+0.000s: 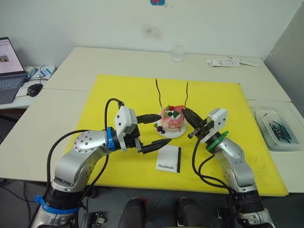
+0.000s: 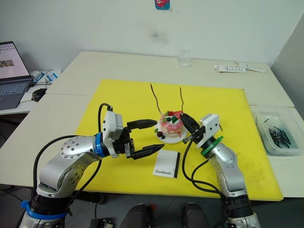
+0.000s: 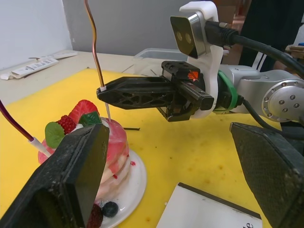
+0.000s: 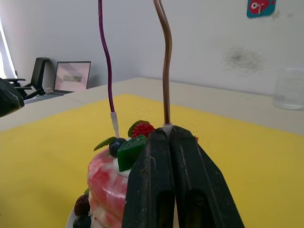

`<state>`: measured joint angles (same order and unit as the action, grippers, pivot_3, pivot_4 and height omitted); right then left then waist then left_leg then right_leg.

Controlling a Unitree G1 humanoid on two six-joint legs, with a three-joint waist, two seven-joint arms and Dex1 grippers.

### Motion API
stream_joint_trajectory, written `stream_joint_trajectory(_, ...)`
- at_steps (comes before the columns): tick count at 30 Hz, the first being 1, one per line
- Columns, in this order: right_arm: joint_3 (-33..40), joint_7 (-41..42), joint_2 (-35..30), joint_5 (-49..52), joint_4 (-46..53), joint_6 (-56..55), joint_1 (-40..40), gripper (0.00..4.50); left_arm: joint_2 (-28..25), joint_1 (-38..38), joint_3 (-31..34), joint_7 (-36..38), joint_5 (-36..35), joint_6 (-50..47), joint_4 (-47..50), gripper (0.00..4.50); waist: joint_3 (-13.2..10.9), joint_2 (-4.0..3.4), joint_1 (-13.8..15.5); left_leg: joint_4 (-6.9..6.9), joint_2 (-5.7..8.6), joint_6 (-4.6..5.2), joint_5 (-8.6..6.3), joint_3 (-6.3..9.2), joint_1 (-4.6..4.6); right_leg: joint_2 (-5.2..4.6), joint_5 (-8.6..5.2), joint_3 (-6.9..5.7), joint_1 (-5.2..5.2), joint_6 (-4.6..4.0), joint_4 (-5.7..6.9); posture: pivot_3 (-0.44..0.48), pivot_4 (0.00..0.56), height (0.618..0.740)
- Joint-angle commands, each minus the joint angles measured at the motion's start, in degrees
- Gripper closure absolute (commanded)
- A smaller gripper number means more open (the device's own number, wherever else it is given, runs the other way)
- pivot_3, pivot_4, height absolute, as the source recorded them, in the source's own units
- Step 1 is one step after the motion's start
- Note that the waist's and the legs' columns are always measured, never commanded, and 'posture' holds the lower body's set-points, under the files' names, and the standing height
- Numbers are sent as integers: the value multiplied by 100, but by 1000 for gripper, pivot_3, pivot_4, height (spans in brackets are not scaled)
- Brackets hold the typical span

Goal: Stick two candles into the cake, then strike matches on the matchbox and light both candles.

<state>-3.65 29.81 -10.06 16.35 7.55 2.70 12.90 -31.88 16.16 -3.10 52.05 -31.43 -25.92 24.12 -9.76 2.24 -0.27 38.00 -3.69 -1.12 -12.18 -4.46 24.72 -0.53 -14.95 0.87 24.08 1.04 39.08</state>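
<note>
Bright, even indoor light with soft shadows; the wrist views blur the nearest pincer fingers [image 3: 71,180].

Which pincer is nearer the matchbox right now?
Left. The left pincer is open beside the cake, its lower finger just above the matchbox. The right pincer is shut at the cake's right side, farther off.

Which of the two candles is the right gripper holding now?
The candle on the robot's right side of the cake; the right gripper is shut on its white lower end.
</note>
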Motion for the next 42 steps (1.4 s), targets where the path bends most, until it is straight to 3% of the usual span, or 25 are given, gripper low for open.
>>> stream_joint_trajectory(1,-53,-26,36,-56,79,-95,3,4467,-27,74,-6,34,-50,17,125,0,0,0,0,0,0,0,0,0,0,0,0,0,0,0,0,0,150,706)
stream_joint_trajectory(29,-59,-145,93,-215,-264,-86,-233,4467,-20,36,-95,36,-37,48,137,0,1,0,0,0,0,0,0,0,-1,0,0,0,-1,0,0,0,150,706)
stream_joint_trajectory(39,13,-285,194,-75,54,86,-60,4467,-16,58,-114,52,-35,52,147,0,1,-1,0,0,0,0,0,0,-2,0,0,0,-1,0,0,0,150,706)
stream_joint_trajectory(42,70,-307,188,-22,179,87,-15,3771,-12,83,-132,60,-24,61,145,0,1,-1,0,0,0,0,0,0,-2,0,0,1,-1,0,0,0,150,706)
